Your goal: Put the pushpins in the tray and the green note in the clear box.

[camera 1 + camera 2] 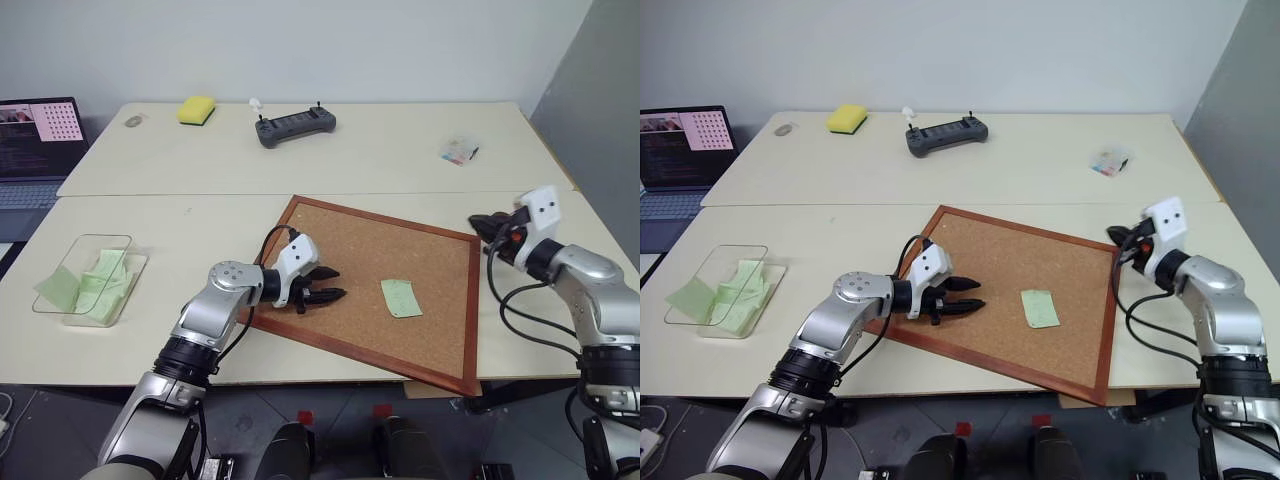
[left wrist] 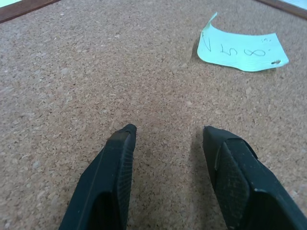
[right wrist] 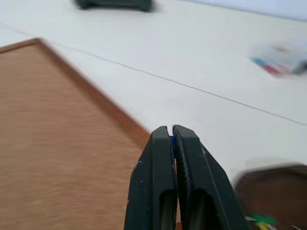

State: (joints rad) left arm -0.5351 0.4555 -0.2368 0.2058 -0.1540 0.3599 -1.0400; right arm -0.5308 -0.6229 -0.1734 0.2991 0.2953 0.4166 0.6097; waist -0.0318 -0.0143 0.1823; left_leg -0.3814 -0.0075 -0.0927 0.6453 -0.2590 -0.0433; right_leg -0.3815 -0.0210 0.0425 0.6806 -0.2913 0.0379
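Note:
The green note (image 1: 401, 298) lies flat on the corkboard (image 1: 350, 240), one corner curling up in the left wrist view (image 2: 240, 48). My left gripper (image 1: 335, 283) hovers low over the cork just left of the note, fingers (image 2: 117, 163) open and holding nothing. My right gripper (image 1: 487, 224) sits off the board's right corner. It is shut, and a speck of a blue pushpin (image 3: 171, 139) shows between its tips. A blurred dark brown tray (image 3: 276, 189) lies close beside those tips. The clear box (image 1: 60, 270) stands at the far left with pale green slips inside.
At the back of the table are a yellow sponge (image 1: 197, 109), a dark handheld controller (image 1: 295, 126) and a small clear packet with coloured bits (image 1: 459, 151). An open laptop (image 1: 35, 140) sits at the far left. The table's right edge runs close to my right arm.

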